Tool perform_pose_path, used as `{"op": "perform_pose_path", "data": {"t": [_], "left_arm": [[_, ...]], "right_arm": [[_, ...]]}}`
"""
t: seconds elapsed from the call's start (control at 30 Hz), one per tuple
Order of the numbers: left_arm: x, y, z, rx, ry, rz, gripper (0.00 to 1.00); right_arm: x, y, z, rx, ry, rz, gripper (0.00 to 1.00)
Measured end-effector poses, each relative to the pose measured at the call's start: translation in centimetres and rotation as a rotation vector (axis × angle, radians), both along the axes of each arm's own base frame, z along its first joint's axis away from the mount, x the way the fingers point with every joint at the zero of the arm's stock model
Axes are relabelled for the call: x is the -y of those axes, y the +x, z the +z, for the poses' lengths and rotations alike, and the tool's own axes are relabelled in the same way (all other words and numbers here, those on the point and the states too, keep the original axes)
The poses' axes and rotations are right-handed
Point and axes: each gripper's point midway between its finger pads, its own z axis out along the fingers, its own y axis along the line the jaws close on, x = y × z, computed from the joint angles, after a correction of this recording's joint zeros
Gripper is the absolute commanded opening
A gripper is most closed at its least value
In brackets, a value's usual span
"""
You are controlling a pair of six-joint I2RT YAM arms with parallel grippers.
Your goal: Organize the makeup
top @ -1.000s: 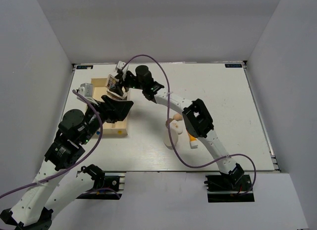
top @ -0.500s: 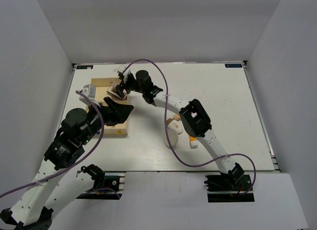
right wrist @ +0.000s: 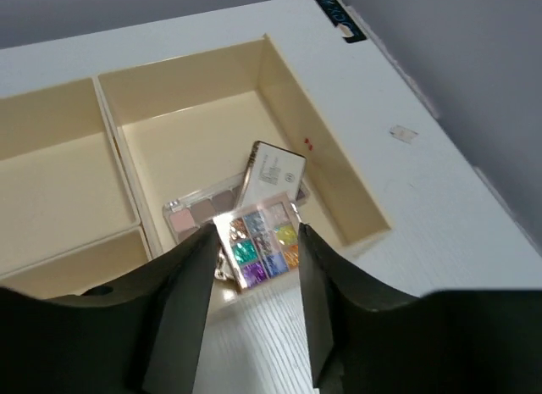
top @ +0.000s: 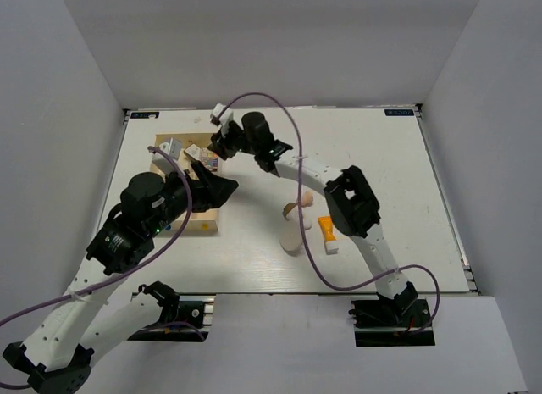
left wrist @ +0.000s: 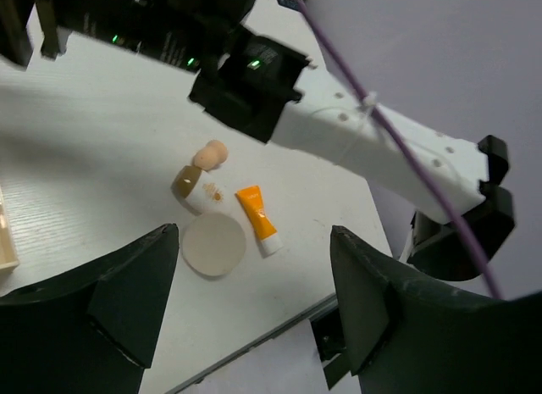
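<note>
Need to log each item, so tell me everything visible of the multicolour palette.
The multicolour palette is a small square with a pale rim and a grid of glittery pans: teal, yellow, purple, orange. It sits tilted, pans up, at the wooden tray's large compartment, overlapping a pink slim case, between the right gripper's fingers; grip unclear.

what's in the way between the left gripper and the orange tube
The cream compact lies on the table between the open left gripper and the orange tube, just beside it. The right arm and its purple cable hang close over that spot, which may crowd the approach.
</note>
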Motion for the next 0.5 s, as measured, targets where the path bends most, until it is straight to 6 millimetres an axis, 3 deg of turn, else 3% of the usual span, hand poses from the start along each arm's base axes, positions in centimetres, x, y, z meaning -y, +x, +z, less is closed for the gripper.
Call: {"op": "perform_pose_path", "data": {"t": [0.03, 0.13, 0.2, 0.23, 0.3, 0.33, 0.37, 0.43, 0.47, 0.5], "left_arm": [[0.3, 0.0, 0.0, -0.002, -0.007, -0.014, 0.74], [1.8, 0.2, -0.5, -0.025, -0.015, -0.076, 0.59], [2.9, 0.5, -1.4, -0.061, -0.011, -0.113, 0.54], [3.7, 0.8, -2.2, -0.086, -0.001, -0.139, 0.53], [5.4, 1.6, -4.4, -0.162, 0.024, -0.19, 0.52], [6.2, 1.9, -5.9, -0.211, 0.043, -0.212, 0.52], [6.9, 2.3, -7.6, -0.264, 0.063, -0.231, 0.53], [7.9, 2.4, -10.5, -0.361, 0.097, -0.262, 0.6], [8.4, 2.3, -11.8, -0.401, 0.111, -0.278, 0.63], [8.8, 2.2, -12.8, -0.437, 0.121, -0.289, 0.66]], "right_arm": [[1.0, 0.0, 1.2, -0.006, -0.002, -0.014, 0.24], [6.0, 0.6, 5.8, -0.022, 0.002, -0.074, 0.0], [10.5, 1.3, 8.9, -0.019, 0.005, -0.13, 0.0], [12.9, 1.6, 10.2, -0.017, 0.001, -0.163, 0.05], [17.9, 1.8, 12.1, -0.021, -0.015, -0.233, 0.26], [20.7, 1.8, 12.5, -0.027, -0.031, -0.271, 0.45], [22.8, 1.5, 12.7, -0.042, -0.045, -0.301, 0.51], [26.9, 0.0, 11.8, -0.075, -0.099, -0.347, 0.54], [28.3, -1.0, 11.1, -0.093, -0.123, -0.36, 0.49], [29.6, -2.2, 10.0, -0.124, -0.154, -0.368, 0.33]]}}
